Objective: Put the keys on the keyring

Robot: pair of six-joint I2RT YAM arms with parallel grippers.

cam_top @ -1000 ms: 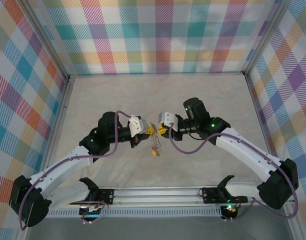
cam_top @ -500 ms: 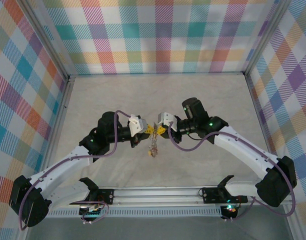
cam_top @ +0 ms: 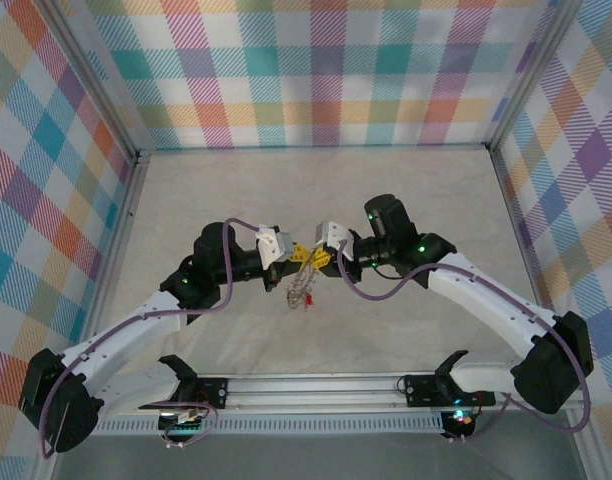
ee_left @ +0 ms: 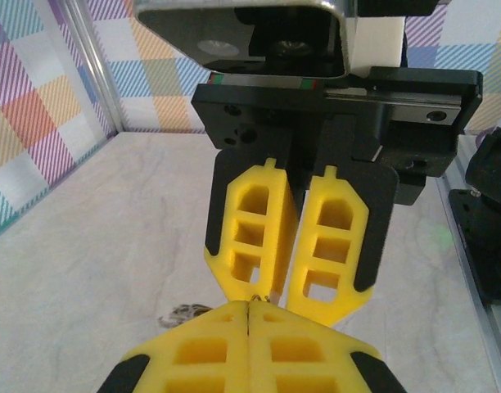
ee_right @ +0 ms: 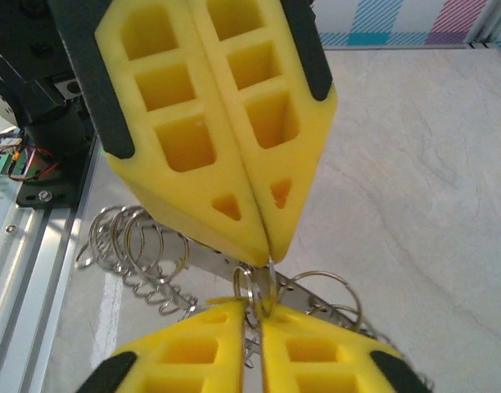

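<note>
a pale marbled table [cam_top: 406, 190], the keys [cam_top: 302, 290] bunched over its middle, touching it or not unclear.

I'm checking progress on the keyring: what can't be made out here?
- Keyring and keys: top view, too small to count or tell colours.
- Left wrist view: left gripper hides most of the keyring.
- What the left gripper pinches: right wrist view, its closed tips cover it; the right gripper hides part of the rest.
</note>
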